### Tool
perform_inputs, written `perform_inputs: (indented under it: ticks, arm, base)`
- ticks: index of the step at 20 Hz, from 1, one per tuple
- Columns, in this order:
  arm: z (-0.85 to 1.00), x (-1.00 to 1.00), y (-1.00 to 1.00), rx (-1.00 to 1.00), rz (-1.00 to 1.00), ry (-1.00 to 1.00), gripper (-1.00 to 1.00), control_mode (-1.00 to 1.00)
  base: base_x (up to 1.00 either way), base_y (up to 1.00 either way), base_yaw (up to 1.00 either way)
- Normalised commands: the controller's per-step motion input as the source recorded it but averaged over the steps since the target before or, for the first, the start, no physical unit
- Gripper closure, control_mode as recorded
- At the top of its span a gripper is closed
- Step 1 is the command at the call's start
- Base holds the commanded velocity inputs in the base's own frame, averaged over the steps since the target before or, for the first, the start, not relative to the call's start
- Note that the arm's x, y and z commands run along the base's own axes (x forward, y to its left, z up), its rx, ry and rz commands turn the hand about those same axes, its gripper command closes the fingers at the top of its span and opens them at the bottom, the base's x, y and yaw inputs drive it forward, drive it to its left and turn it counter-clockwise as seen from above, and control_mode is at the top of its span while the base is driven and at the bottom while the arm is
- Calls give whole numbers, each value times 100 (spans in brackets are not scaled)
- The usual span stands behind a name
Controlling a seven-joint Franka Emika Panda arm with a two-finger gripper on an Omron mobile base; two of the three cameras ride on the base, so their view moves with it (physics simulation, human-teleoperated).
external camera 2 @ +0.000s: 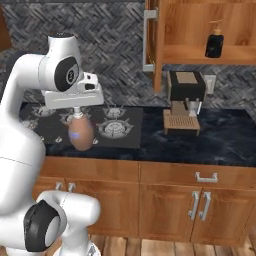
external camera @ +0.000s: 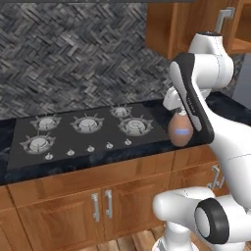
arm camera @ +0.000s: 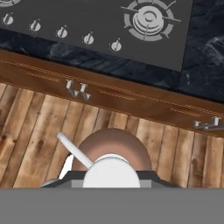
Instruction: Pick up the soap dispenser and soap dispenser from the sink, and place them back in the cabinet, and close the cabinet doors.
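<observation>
The peach-orange egg-shaped soap dispenser [external camera 2: 81, 134] [external camera: 180, 131] hangs in the air over the front edge of the counter by the cooktop, its white pump [arm camera: 111, 173] upward. My gripper [external camera 2: 77, 113] [external camera: 179, 112] is shut on that pump from above. In the hand view the bottle's brown body [arm camera: 113, 143] sits over the wooden floor. The black squarish soap dispenser [external camera 2: 215, 44] stands on the inner shelf of the open brown cabinet [external camera 2: 200, 25], up and to the right. One cabinet door [external camera 2: 159, 47] stands open, its grey bar handle [external camera 2: 148, 40] facing out. The sink is out of view.
A black gas cooktop [external camera: 83, 130] [arm camera: 109, 17] lies in the dark stone counter [external camera 2: 210, 137]. A coffee machine [external camera 2: 184, 102] stands on the counter under the cabinet. Wooden drawer fronts and lower doors [external camera 2: 200, 200] run below the counter.
</observation>
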Motion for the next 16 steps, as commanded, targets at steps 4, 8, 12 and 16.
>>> perform_inputs:
  ticks: [4, 8, 12, 16]
  arm:
    - [0, 0, 0, 0, 0, 0, 100, 100]
    - [0, 0, 0, 0, 0, 0, 100, 100]
    - [0, 0, 0, 0, 0, 0, 100, 100]
    - [0, 0, 0, 0, 0, 0, 100, 100]
  base:
    - [5, -60, 5]
    - [8, -66, 4]
    - [10, -77, 6]
    - [15, -76, 8]
